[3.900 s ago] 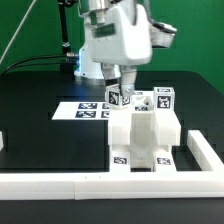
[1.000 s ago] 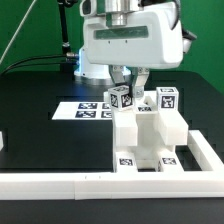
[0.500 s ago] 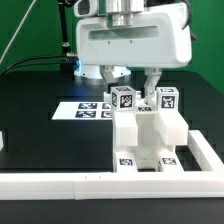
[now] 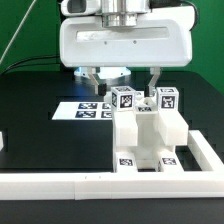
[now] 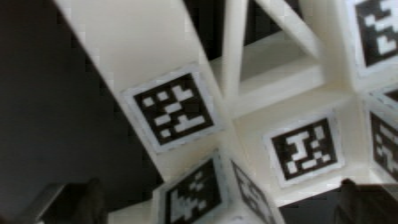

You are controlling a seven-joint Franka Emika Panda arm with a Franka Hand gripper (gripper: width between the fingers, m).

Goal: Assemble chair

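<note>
The chair (image 4: 146, 135) is a white blocky assembly against the corner of the border rail, at the exterior view's right. Two tagged uprights rise from it, one (image 4: 124, 99) nearer the middle and one (image 4: 166, 98) further to the exterior view's right. My gripper (image 4: 124, 80) hangs open just over the first upright, its fingers (image 4: 93, 77) wide on either side and touching nothing. In the wrist view the chair's tagged white faces (image 5: 178, 105) fill the picture. The same upright's top (image 5: 199, 195) sits between my gripper's (image 5: 221, 200) dark fingertips (image 5: 71, 200), with gaps on both sides.
The marker board (image 4: 84, 108) lies flat on the black table behind and to the left of the chair. The long white L-shaped border rail (image 4: 60, 185) runs along the front and up the right side (image 4: 206, 150). A white object (image 4: 2, 142) sits at the left edge.
The jaws were open over the nearer upright's top a second ago; they have stayed wide open. The hand has shifted slightly. The chair has shifted slightly to the exterior view's right.
</note>
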